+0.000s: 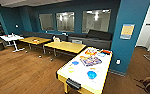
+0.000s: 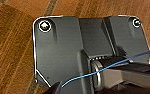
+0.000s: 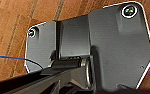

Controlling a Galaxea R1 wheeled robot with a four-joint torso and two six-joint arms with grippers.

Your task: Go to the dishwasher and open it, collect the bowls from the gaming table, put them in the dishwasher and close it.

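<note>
I am facing a lounge with a wooden floor point(image 1: 21, 67). At the far left two orange-topped wooden benches point(image 1: 63, 46) are standing by a dark sofa point(image 1: 96, 37). Near and to the right is the long white-topped gaming table with yellow sides, probably where the game boxes and dishes were left after play. The small round bright blue bowls point(image 1: 91, 74) are lying on it beside flat colourful board-game boxes point(image 1: 90, 60). My wrist cameras are looking down at floorboards; I cannot tell whether either pincer is spread or pressed together, so the bowls' distance from them is unclear.

I am looking down my left wrist at the wooden floor point(image 2: 13, 50), its planks running slantwise beneath the arm's dark plate, while a thin blue cable point(image 2: 111, 67) is crossing over it.
</note>
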